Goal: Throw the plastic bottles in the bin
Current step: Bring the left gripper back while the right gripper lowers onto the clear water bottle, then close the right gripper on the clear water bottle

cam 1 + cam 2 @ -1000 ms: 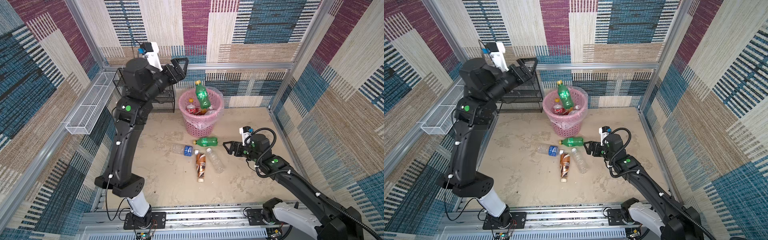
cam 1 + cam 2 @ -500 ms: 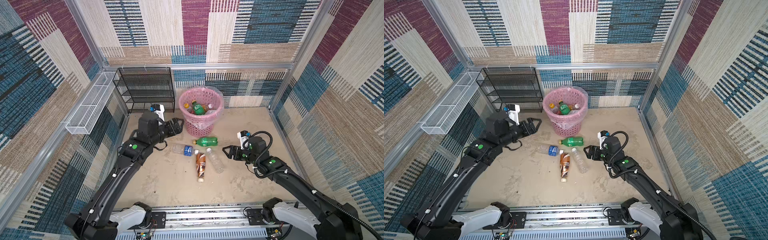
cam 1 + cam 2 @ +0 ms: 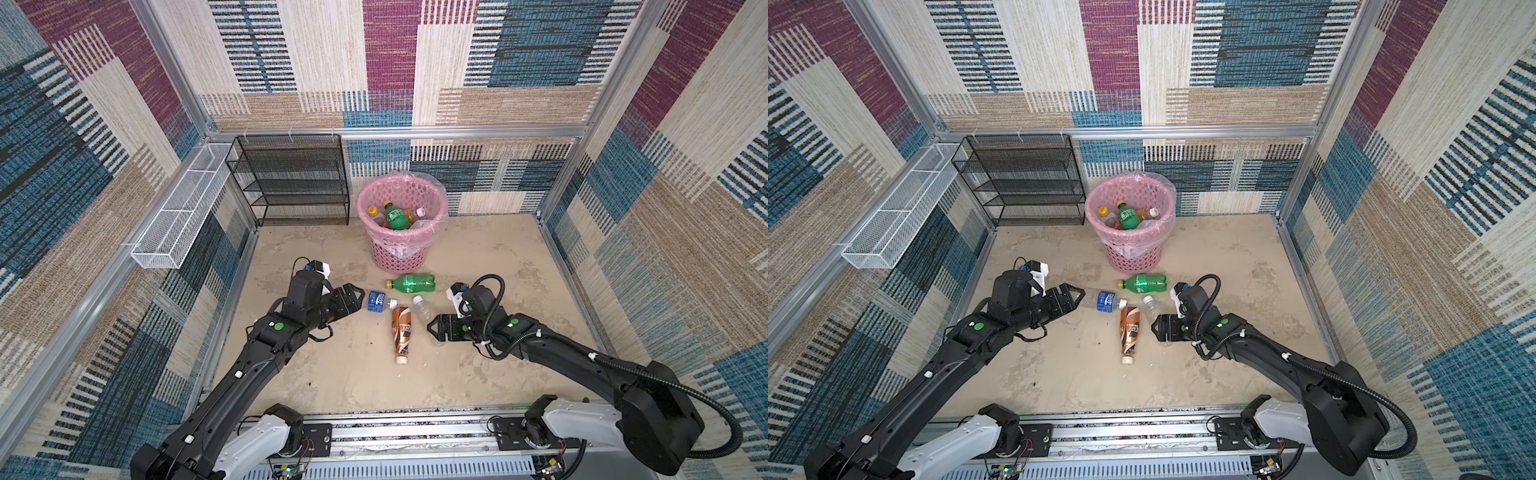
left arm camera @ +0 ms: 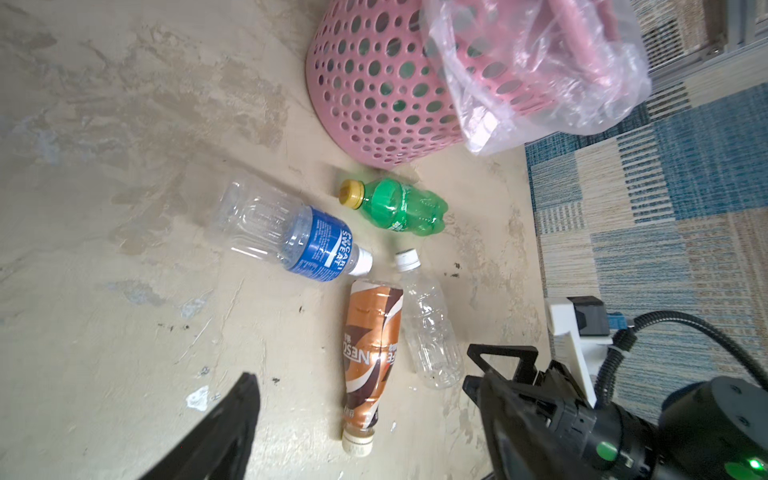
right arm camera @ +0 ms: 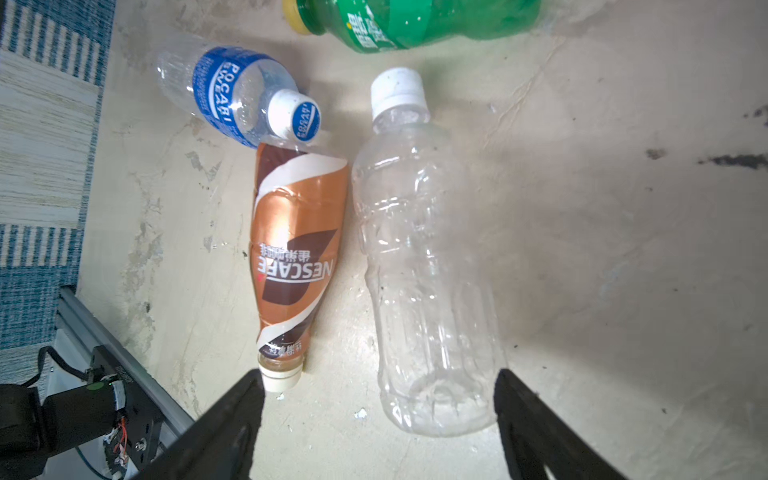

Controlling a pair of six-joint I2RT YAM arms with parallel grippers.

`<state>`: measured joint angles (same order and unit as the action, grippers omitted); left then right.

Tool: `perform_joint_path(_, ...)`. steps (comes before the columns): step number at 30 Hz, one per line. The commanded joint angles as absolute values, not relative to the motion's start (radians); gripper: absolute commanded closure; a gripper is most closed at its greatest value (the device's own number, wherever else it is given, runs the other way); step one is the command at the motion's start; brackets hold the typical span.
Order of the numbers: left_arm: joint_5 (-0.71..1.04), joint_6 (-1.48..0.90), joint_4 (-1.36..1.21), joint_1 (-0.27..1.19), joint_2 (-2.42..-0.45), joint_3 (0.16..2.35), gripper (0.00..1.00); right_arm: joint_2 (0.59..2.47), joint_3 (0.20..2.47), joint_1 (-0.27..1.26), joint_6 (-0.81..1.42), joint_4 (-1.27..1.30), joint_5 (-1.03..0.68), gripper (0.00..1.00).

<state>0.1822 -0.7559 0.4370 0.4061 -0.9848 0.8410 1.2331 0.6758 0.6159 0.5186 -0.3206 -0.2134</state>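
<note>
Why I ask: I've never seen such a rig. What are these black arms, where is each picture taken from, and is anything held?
The machine is a two-armed robot; each arm ends in a pincer. Two pictures look down from overhead; two come from cameras on the wrists. On the floor lie four bottles: a green bottle, a blue-label bottle, a brown coffee bottle, a clear bottle. More sit in the pink bin. The left pincer and right pincer are both open; nothing is held.

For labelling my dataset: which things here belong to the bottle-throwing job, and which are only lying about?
Job: round pink perforated plastic bin; green plastic bottle with yellow cap; clear plastic bottle with blue label; brown coffee bottle; clear unlabelled plastic bottle.
Lying about: black mesh shelf rack; long white wire tray.
</note>
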Motion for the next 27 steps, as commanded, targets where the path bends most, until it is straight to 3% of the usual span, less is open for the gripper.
perform_joint_path(1, 0.212, -0.777, 0.412, 0.403, -0.981, 0.812, 0.18, 1.254, 0.687, 0.624, 0.522, -0.318, -0.164, 0.11)
perform_joint_path(8, 0.257, -0.798, 0.383, 0.399, -1.006, 0.765, 0.20, 1.322, 0.714, 0.625, 0.506, -0.313, -0.135, 0.11)
perform_joint_path(16, 0.255, -0.813, 0.389, 0.399, -0.953, 0.717, 0.21, 1.398, 0.748, 0.626, 0.504, -0.296, -0.127, 0.19)
perform_joint_path(27, 0.258, -0.818, 0.401, 0.396, -0.938, 0.711, 0.22, 1.452, 0.772, 0.625, 0.495, -0.299, -0.124, 0.19)
